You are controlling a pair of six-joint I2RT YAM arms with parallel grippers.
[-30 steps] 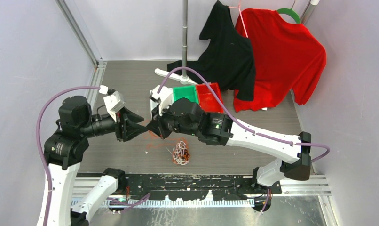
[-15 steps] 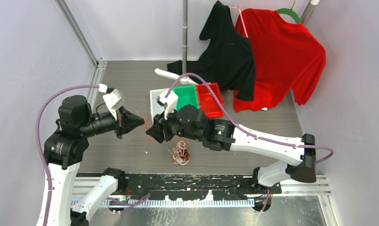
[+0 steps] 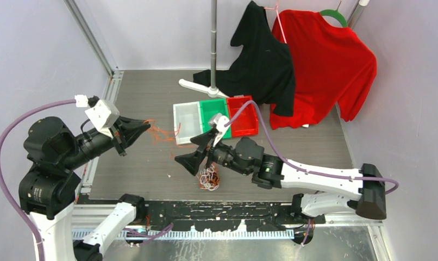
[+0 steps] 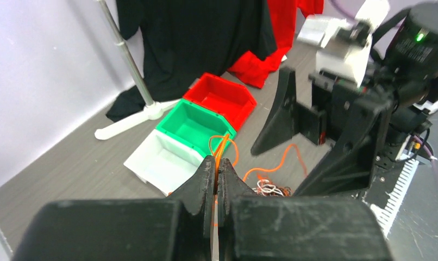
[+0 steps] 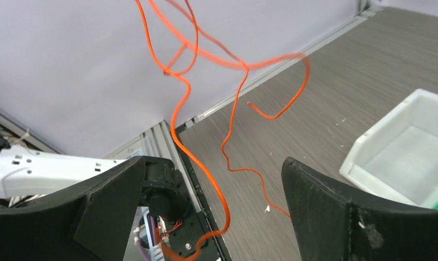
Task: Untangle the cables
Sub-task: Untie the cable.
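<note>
The left fingers (image 3: 142,128) are pressed tight together on the orange cable (image 3: 163,134). They hold it up off the counter (image 3: 141,92) on the left side. The thin orange line runs loose to the right and loops in the air near the white bin (image 3: 175,126).

The right fingers (image 3: 188,162) are wide apart and hold nothing. They hang well above the little pile of cables (image 3: 208,177) at the near middle of the counter. In the right wrist view, the orange cable (image 5: 180,128) hangs down between the right fingers (image 5: 325,206) and does not touch them.

I think the job now is to untangle this one orange cable. To do it well, the left arm should pull slowly, away to the left. Then the line can come loose and no knot gets tighter. The right fingers could close low down on the orange line to hold it steady. A fast tug might pull a knot tight. I cannot tell if the orange cable is free of the pile yet.

Three bins sit side by side at the far middle of the counter. From left to right they are the white bin, the green bin (image 3: 214,101) and the red bin (image 3: 255,115). All three look empty. No cable lies in any of them.
</note>
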